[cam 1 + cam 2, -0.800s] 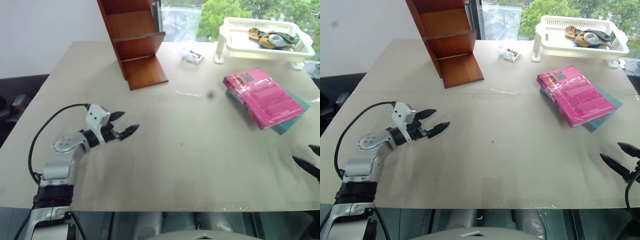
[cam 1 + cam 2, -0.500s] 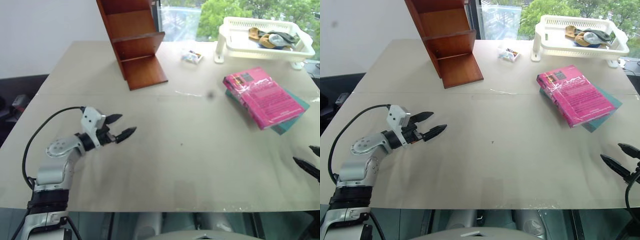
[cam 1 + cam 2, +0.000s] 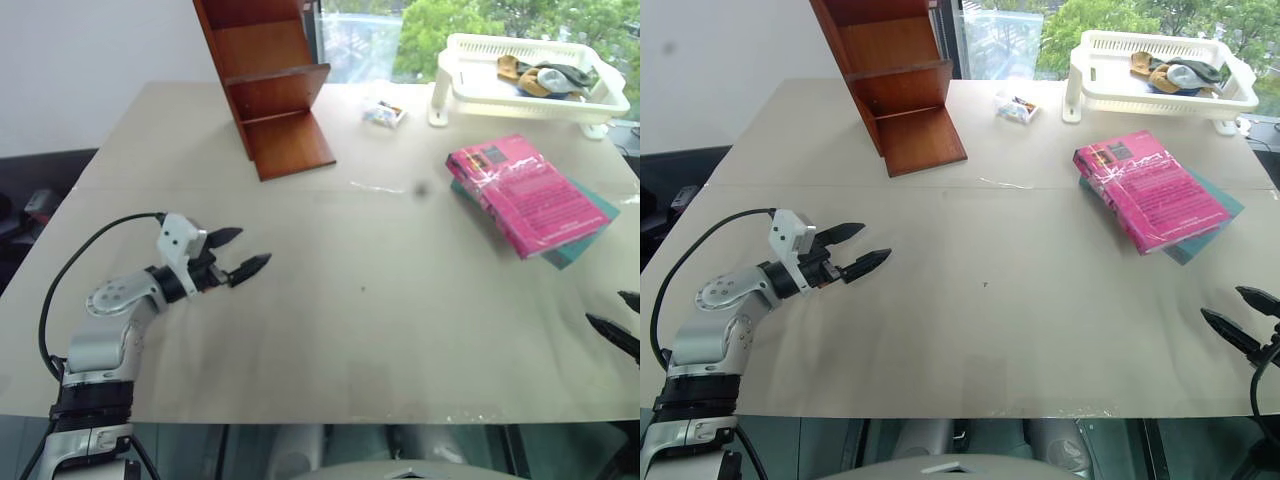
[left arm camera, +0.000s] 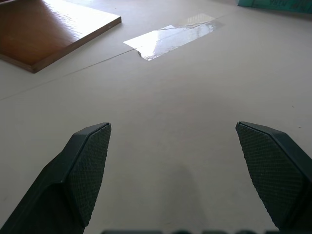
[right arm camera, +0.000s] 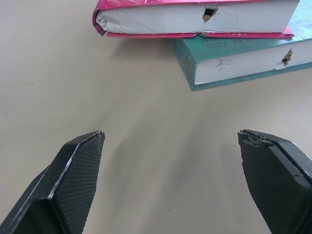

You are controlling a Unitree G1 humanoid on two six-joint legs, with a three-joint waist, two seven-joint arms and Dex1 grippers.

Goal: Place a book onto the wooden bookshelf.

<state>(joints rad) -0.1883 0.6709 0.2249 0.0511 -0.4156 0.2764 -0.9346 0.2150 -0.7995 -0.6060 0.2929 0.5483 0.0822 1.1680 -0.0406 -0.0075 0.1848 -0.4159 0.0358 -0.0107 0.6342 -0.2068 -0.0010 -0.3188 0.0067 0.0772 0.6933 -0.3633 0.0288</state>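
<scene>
Your left gripper (image 3: 238, 252) hovers low over the table (image 3: 400, 320), fingers spread and empty; your right gripper (image 5: 170, 180) is likewise spread, facing the book (image 3: 520, 192). The book lies atop a teal book (image 5: 243, 61) whose cover reads "FEED", well apart from the wooden bookshelf (image 3: 270, 90)

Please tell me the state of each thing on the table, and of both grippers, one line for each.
pink book: closed, lying flat on the teal book
teal book: closed, flat on the table
wooden bookshelf: upright, visible tiers empty
white basket: holds cloth items
left gripper: open, empty
right gripper: open, empty
</scene>
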